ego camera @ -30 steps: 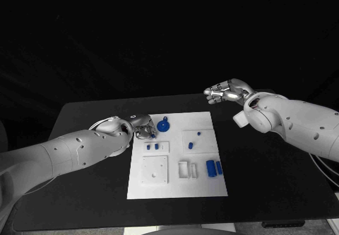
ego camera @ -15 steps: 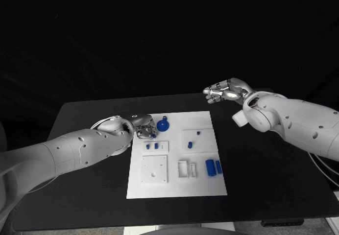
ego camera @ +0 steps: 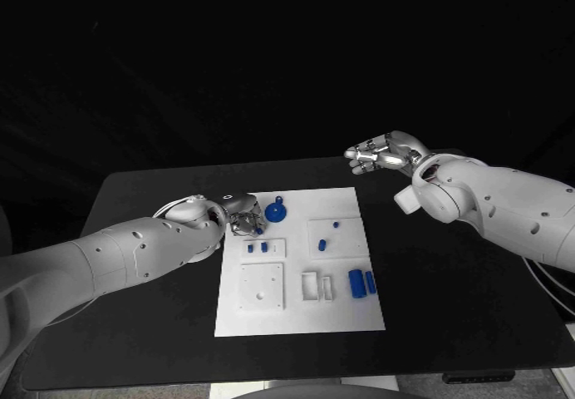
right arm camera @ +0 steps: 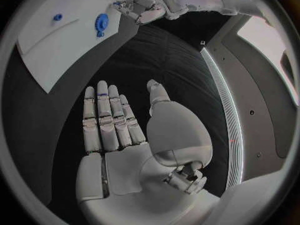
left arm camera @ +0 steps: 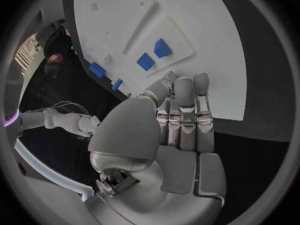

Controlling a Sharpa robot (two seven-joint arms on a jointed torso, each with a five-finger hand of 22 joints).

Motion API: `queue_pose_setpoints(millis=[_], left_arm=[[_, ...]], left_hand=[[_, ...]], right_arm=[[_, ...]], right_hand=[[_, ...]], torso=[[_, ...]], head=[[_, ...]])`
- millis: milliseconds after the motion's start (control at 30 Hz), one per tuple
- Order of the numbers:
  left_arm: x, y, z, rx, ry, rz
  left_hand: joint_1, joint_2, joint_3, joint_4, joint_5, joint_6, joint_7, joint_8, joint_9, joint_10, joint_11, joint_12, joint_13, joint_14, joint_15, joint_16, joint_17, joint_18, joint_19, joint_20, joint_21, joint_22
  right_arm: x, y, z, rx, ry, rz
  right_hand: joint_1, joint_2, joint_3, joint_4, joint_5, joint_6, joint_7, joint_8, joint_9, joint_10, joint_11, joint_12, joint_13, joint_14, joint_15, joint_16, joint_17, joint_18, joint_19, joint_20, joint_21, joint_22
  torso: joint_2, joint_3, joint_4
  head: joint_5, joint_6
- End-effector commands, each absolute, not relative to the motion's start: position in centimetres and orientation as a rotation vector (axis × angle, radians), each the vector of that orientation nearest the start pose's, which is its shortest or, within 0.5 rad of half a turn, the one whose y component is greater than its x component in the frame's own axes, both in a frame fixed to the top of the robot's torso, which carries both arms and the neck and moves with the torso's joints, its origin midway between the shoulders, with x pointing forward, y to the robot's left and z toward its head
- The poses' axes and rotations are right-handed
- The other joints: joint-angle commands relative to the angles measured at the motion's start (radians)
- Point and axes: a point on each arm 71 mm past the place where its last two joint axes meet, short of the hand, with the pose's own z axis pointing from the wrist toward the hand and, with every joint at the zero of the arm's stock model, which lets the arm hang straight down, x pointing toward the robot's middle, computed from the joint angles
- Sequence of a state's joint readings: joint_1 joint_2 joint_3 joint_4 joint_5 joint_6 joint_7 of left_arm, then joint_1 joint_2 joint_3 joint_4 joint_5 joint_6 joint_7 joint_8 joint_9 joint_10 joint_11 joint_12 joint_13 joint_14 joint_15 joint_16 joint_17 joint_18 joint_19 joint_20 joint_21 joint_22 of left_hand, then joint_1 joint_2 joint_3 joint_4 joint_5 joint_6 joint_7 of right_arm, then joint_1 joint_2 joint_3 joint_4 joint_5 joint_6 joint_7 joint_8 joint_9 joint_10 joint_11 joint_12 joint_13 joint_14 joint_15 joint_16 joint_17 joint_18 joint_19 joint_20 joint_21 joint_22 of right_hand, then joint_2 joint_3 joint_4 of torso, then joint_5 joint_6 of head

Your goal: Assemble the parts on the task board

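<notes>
While the left hand (ego camera: 243, 218) hovers, fingers closed on a small blue part, at the board (ego camera: 300, 320) edge | right hand (ego camera: 381, 155) waits spread, clear of the work.

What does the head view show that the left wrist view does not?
Head view alone: the whole task board, the round blue part at its far end, and the right hand raised beyond the table. Left wrist view alone: the left hand's fingers bent and closed against the thumb. Both: the board, that hand over its edge, and two small blue parts standing side by side.
</notes>
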State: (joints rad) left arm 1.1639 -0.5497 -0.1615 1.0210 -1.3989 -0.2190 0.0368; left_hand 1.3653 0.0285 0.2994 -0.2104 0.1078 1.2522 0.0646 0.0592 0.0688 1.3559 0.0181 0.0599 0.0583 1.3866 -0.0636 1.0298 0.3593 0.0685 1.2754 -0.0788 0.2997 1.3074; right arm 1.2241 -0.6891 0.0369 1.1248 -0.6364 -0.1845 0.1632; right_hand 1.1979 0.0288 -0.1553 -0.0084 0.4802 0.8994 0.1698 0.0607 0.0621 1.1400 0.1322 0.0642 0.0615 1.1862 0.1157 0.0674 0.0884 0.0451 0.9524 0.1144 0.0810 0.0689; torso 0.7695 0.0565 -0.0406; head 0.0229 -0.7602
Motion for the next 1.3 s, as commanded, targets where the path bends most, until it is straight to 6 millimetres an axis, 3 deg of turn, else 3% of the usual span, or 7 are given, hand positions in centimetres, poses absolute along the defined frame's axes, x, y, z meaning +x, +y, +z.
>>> queue_pose_setpoints(millis=[33, 567, 1300], left_arm=[[53.69, 19.43, -27.76, 0.227, 1.904, -0.520], [53.72, 19.11, -27.71, 0.230, 1.889, -0.526], [53.25, 19.15, -28.40, 0.252, 1.869, -0.524]], left_hand=[[-0.003, 0.004, 0.003, -0.002, 0.005, 0.017, 0.013, 0.005, 0.001, 0.005, 0.000, -0.001, 0.002, 0.002, 0.000, -0.001, 0.001, 0.012, -0.006, -0.003, 0.006, 0.022], [-0.006, 0.002, 0.003, -0.002, 0.004, 0.014, 0.015, 0.004, 0.000, 0.002, 0.001, -0.001, 0.002, 0.002, 0.000, -0.003, 0.001, 0.012, -0.007, -0.003, 0.009, 0.021], [0.011, -0.003, -0.052, -0.013, -0.010, -0.016, 0.022, 0.004, -0.002, -0.032, 0.010, 0.000, 0.002, -0.023, 0.009, -0.013, -0.006, 0.010, -0.033, 0.006, 0.004, 0.021]], right_arm=[[56.33, -24.07, -17.18, 0.586, 1.639, 1.098], [56.33, -24.02, -17.18, 0.585, 1.639, 1.100], [56.32, -24.11, -17.17, 0.586, 1.638, 1.098]], right_hand=[[-0.009, 0.002, -0.001, -0.007, 0.005, 0.001, 0.001, -0.001, -0.001, -0.005, 0.000, -0.003, -0.001, -0.007, 0.001, -0.005, -0.001, -0.008, -0.006, 0.002, -0.001, -0.001], [-0.009, 0.002, -0.001, -0.007, 0.005, 0.001, 0.001, -0.001, -0.001, -0.005, 0.000, -0.003, -0.001, -0.007, 0.001, -0.005, -0.001, -0.008, -0.006, 0.002, -0.001, -0.001], [-0.009, 0.002, -0.001, -0.007, 0.005, 0.001, 0.001, -0.001, -0.001, -0.005, 0.000, -0.003, -0.001, -0.007, 0.001, -0.005, -0.001, -0.008, -0.006, 0.002, -0.001, -0.001]], torso=[[0.000, 0.0001, 0.0000], [0.000, 0.0002, -0.0009], [0.000, -0.0004, 0.0000]], head=[[0.001, 0.000], [0.003, -0.001], [0.002, -0.001]])
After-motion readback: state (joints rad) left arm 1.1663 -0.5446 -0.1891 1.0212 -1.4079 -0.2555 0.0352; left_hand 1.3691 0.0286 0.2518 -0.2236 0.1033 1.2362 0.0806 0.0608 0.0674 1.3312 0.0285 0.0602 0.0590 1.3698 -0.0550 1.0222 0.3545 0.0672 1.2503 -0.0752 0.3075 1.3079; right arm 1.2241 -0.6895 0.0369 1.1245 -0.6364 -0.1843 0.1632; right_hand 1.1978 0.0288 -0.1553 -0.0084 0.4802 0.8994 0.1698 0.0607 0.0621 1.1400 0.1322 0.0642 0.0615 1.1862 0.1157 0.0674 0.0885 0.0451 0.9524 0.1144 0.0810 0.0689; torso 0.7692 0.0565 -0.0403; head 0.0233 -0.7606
